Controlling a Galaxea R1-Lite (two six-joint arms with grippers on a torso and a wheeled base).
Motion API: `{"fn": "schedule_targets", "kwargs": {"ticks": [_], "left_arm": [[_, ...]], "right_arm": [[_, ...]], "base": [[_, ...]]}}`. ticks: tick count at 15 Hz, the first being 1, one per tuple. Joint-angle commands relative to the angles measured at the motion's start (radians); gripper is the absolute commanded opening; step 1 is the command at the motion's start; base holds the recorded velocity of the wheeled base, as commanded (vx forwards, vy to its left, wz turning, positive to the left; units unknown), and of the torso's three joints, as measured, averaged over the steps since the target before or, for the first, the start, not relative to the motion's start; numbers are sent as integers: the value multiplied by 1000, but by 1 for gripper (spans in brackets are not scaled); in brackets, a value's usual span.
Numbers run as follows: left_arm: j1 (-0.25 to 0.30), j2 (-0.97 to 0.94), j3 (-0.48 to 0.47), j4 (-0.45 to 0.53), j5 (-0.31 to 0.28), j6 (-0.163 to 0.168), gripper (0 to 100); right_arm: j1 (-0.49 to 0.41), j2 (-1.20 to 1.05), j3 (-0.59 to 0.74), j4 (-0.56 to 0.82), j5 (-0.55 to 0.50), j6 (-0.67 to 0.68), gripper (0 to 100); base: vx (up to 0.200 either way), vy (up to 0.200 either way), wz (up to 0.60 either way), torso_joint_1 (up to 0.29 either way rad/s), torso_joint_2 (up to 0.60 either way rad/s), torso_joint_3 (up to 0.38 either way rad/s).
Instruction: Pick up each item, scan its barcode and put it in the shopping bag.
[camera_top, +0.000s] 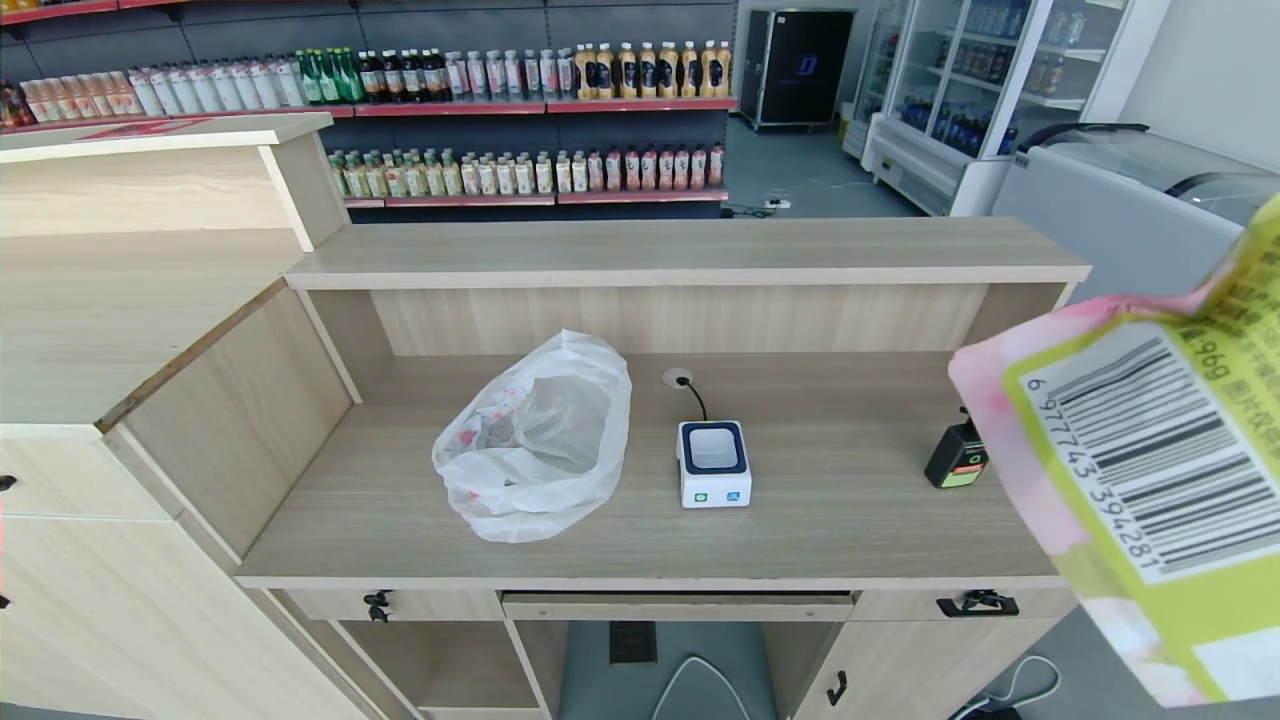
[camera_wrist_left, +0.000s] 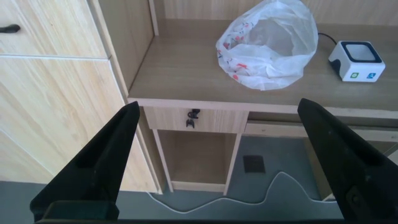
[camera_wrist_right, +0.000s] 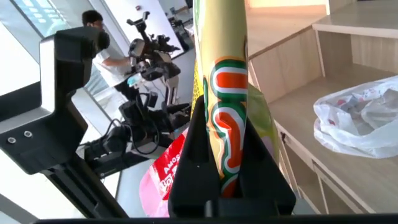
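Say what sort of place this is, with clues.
Most likely a shop's checkout: shelves of bottled drinks behind, a barcode scanner beside a shopping bag on the wooden counter, and a barcoded snack packet in the right claw.

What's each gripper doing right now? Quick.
Left gripper: open, holding nothing.
Right gripper: closed on the snack packet.

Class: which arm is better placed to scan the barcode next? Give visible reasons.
Right. The right gripper is shut on the snack packet, barcode showing; the left gripper is open and empty.
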Motion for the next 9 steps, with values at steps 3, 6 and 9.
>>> {"fn": "schedule_targets", "kwargs": {"ticks": [3,6,9], "left_arm": [[1,0,0,0,0,-1,100],[1,0,0,0,0,-1,100],[1,0,0,0,0,-1,100]], "right_arm": [[28,8,-60,11,8,69,0],[32,15,-54,11,15,68,0],[46,16,-51,14,15,68,0]], "base": [[0,0,0,0,0,0],[0,0,0,0,0,0],[0,0,0,0,0,0]]}}
